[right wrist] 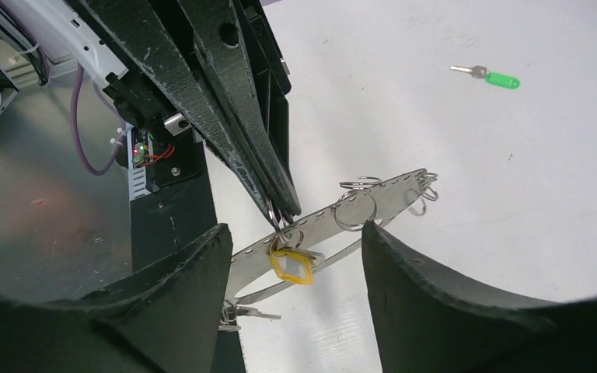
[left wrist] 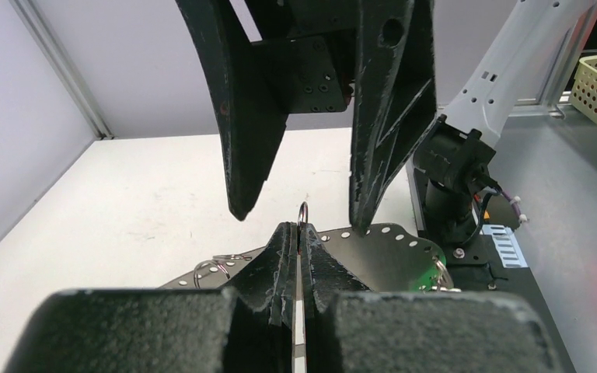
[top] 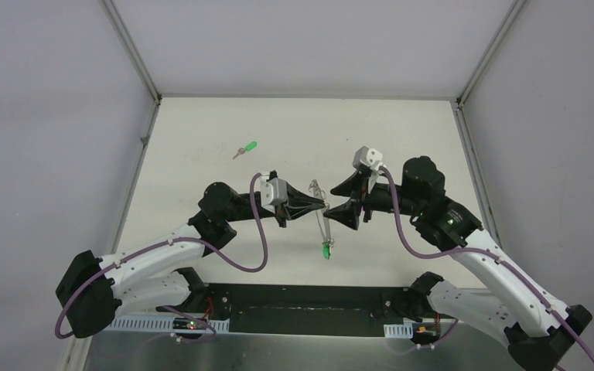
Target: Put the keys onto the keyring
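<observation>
Our left pincer (top: 323, 205) is pressed together on the keyring (right wrist: 392, 189). Its tips nip one small split ring (left wrist: 303, 210) that stands up from the keyring's flat, perforated metal band. Just under those tips a yellow tag (right wrist: 294, 266) hangs from that same small ring, lying against the band.

Our right pincer (right wrist: 295, 231) meets the left one tip to tip. Its fingers (right wrist: 404, 272) are spread, one on each side of the left tips and the band, and as far as we can see they touch neither.

Out from the two pincers the band runs both ways. The stretch on the far side carries more small split rings (right wrist: 356, 205). The end nearer the arm bases carries a green tag (top: 326, 251), and we cannot tell whether it rests on the counter (top: 201, 131). A few small metal keys (right wrist: 241, 314) show beneath the band, close beside one right finger.

Well beyond the left pincer, farther out and off to its left, a loose green key (top: 246, 148) lies flat on the white counter, apart from everything else.
</observation>
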